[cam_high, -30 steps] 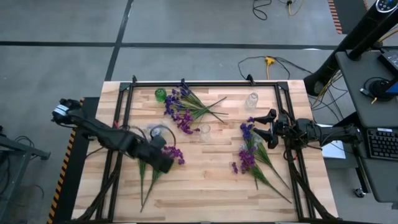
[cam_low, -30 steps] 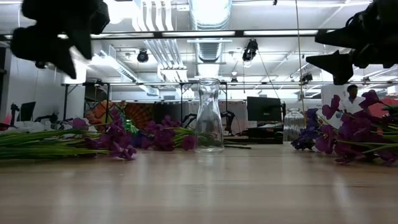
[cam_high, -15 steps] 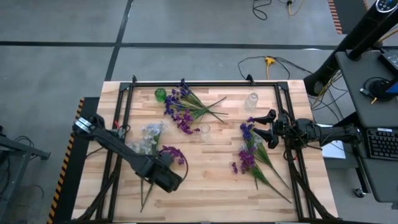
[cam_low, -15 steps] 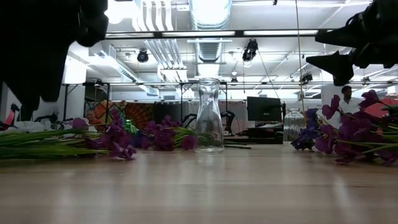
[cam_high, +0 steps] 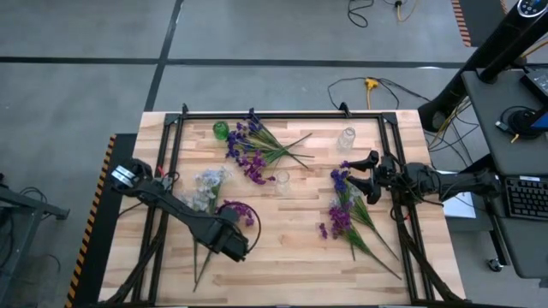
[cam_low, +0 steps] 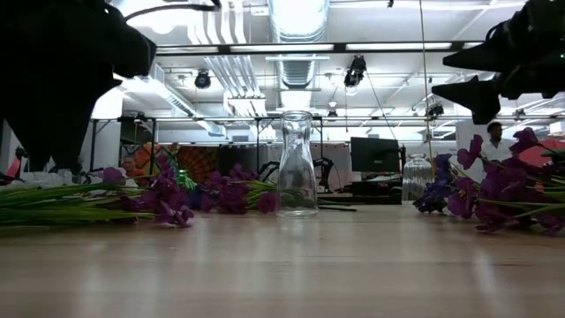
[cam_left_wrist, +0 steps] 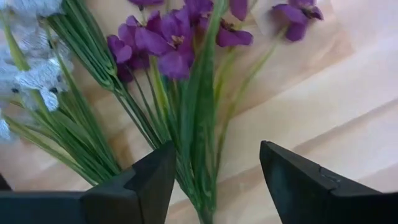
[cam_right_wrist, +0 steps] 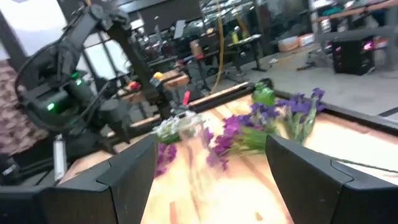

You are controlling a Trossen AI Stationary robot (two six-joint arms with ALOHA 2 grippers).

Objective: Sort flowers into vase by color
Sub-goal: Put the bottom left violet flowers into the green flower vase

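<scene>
Now L gripper (cam_left_wrist: pixel 211 180) fingers (cam_left_wrist: pixel 146 180) straddle purple flowers' (cam_left_wrist: pixel 171 46) stems (not touching).

overhead, table-level, 2 wrist views

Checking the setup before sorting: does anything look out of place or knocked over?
Nothing stands out. The flowers lie loose in bunches on the table, none in a vase yet; the clear vase stands upright.

Tabletop (cam_high: pixel 282 248): pale, smooth planked wood, lightly glossy. Vase (cam_low: pixel 297 177): clear, shiny glass. Flowers (cam_left_wrist: pixel 177 46): matt cloth-like petals, plastic-looking green stems. Left tool (cam_left_wrist: pixel 211 180): matt black plastic.
</scene>
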